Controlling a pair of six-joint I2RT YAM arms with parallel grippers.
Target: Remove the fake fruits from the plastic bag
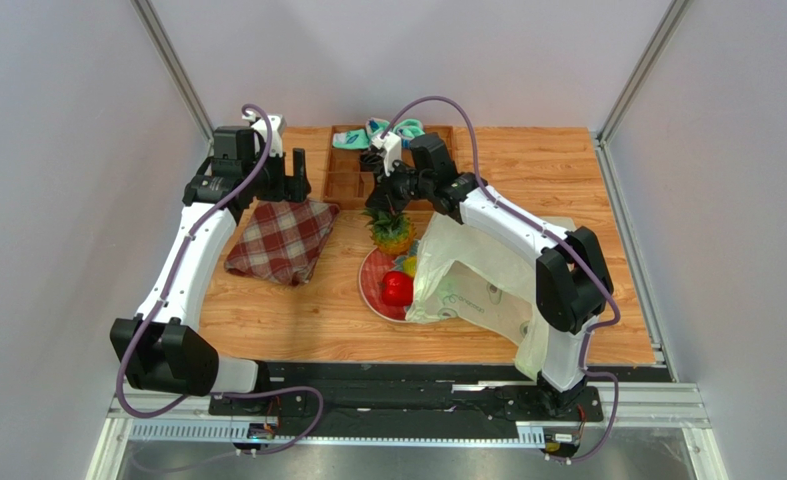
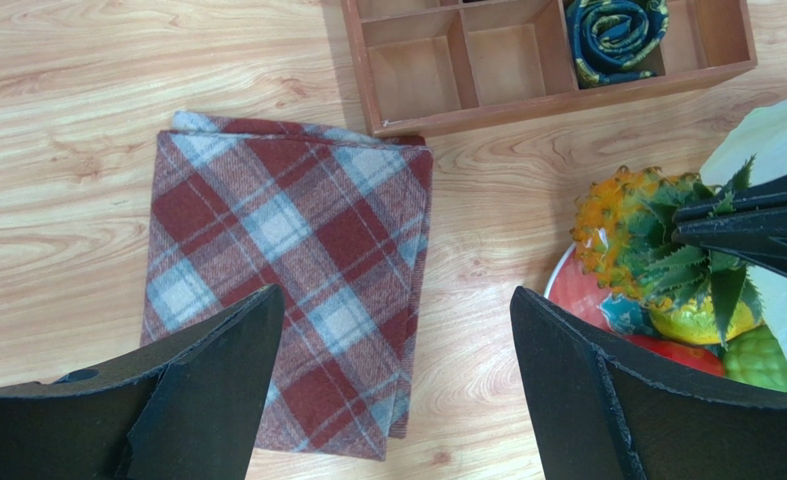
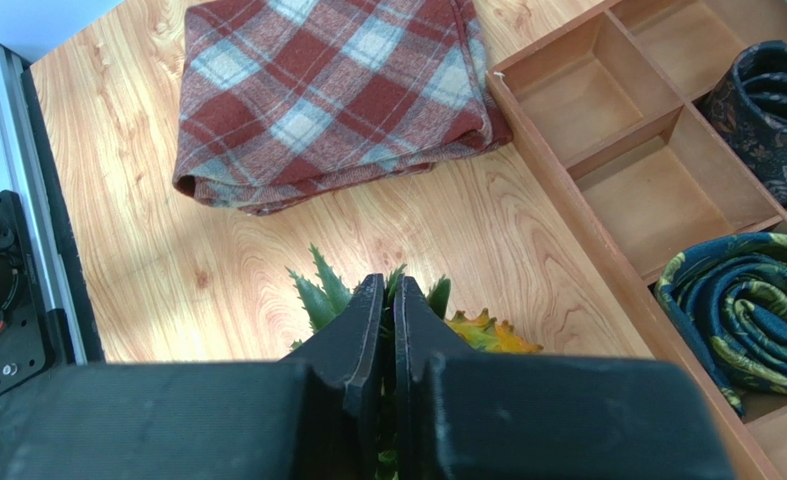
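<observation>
**Top external view: pineapple gripped by the crown at the plate's far edge**

The right gripper (image 1: 385, 196) is closed on the green crown of the pineapple (image 1: 392, 232). In the right wrist view, leaves are seen pinched between the nearly touching fingers (image 3: 367, 330). The pineapple is held crown-up at the far edge of the plate (image 1: 367, 285). Whether its base touches the plate cannot be told. The bag (image 1: 467, 275) is spread on the table (image 1: 567, 180) beneath the right arm, with its left edge draped over the plate. A red pepper (image 1: 398, 289) is seen on the plate just beside the bag. The left gripper (image 1: 285, 175) is held wide apart and empty above the far end of the folded cloth (image 1: 282, 240), near the tray (image 1: 347, 180).
</observation>
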